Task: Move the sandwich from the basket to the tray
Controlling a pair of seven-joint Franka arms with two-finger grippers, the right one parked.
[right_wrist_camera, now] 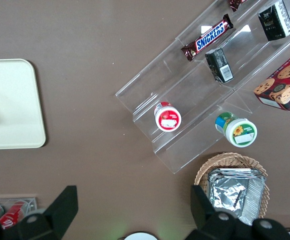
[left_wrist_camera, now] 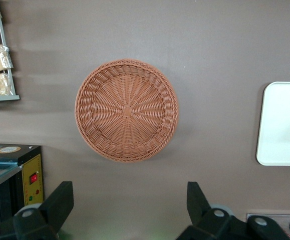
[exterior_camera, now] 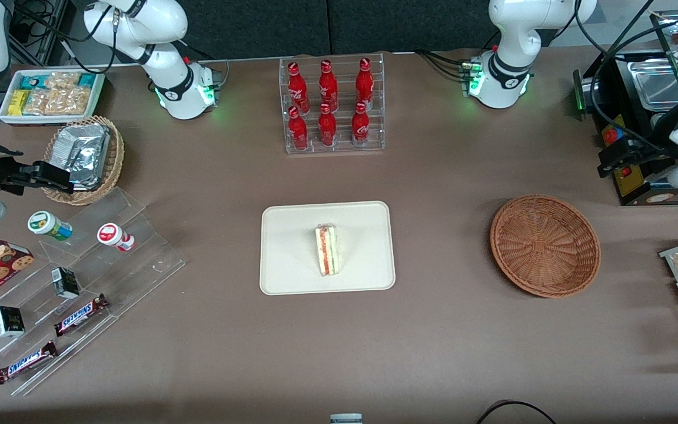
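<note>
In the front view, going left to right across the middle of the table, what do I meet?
Clear acrylic stepped stand → cream rectangular tray holding the triangular sandwich → empty reddish-brown wicker basket → open left gripper, parked above the table's edge.

Left-arm end effector (left_wrist_camera: 127,205) raised, fingers spread wide, empty.

A broad table covered in matte brown-grey cloth (exterior_camera: 451,330) fills the scene, evenly lit with soft shadows. Along its edge farthest from the front camera runs a dark charcoal wall panel (exterior_camera: 327,26).
</note>
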